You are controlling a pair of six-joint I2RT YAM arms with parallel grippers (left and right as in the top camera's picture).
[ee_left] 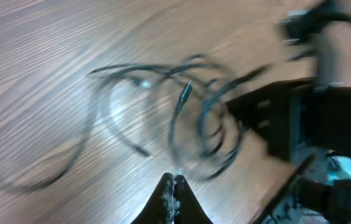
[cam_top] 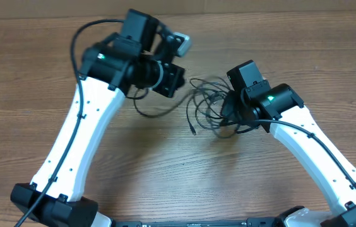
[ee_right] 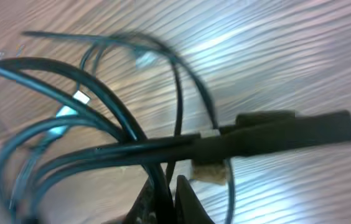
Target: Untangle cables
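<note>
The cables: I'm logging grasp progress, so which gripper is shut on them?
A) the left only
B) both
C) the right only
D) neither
C: in the right wrist view, strands of the cables run into the shut tips of the right gripper. The left gripper is shut on nothing, with the cords lying on the table ahead of it.

Two robot arms, the left arm (cam_top: 80, 120) and the right arm (cam_top: 320, 142), share one wooden table (cam_top: 26, 75) bearing one tangle of thin black cables (cam_top: 206, 104); separate cords too knotted to count.
</note>
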